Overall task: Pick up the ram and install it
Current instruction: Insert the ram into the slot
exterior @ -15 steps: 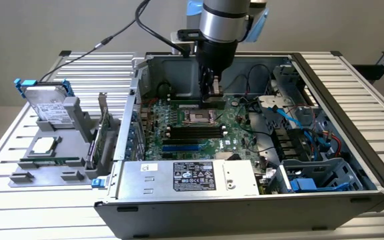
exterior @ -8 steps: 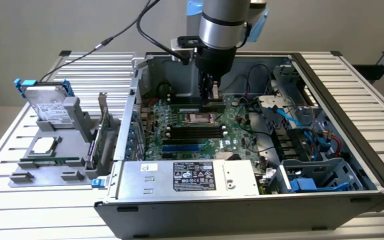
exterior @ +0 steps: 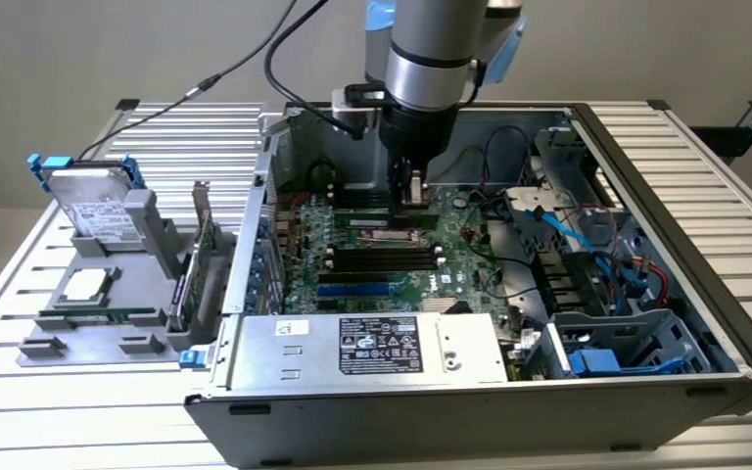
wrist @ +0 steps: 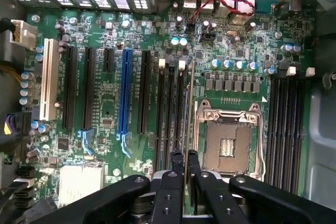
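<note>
While gripper point(wrist: 185, 156) pinches ram point(wrist: 189, 108) edge-on, judge it light, stiff, thin, fragile; best hold mid-length, upper edge, no twisting.

Slatted table point(exterior: 75, 423) — computer case point(exterior: 481, 431), grey rack point(exterior: 141, 250).

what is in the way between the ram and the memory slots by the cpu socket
Nothing visible. The gripper holds the ram edge-on right over the memory slots beside the CPU socket. The slots under it look empty and uncovered.
</note>
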Motion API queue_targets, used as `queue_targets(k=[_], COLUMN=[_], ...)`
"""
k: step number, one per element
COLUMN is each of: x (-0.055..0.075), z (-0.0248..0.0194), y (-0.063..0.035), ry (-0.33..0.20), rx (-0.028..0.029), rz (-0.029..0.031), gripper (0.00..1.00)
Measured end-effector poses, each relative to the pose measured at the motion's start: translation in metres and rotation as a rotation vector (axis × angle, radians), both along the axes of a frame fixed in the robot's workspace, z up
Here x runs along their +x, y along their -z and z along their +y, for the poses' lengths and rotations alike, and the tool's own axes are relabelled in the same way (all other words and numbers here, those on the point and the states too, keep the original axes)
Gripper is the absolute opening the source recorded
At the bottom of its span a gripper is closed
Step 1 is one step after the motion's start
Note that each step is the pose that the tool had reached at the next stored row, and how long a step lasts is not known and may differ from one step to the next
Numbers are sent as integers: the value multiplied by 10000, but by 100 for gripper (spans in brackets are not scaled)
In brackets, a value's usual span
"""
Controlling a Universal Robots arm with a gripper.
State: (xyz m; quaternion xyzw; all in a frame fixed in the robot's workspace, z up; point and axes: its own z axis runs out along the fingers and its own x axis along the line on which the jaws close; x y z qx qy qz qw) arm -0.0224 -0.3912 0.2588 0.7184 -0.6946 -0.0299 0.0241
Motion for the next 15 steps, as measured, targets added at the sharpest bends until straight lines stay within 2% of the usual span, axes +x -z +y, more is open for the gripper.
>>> queue_targets(k=[3,5,9,15], x=[-6,-7,-7,-8], z=[0,0,0,0], y=[51,76,114,149], ry=[230,329,262,-183], rx=[-1,-16,-115,-207], rz=[-16,-46,-70,-74], gripper=[14,14,14,14])
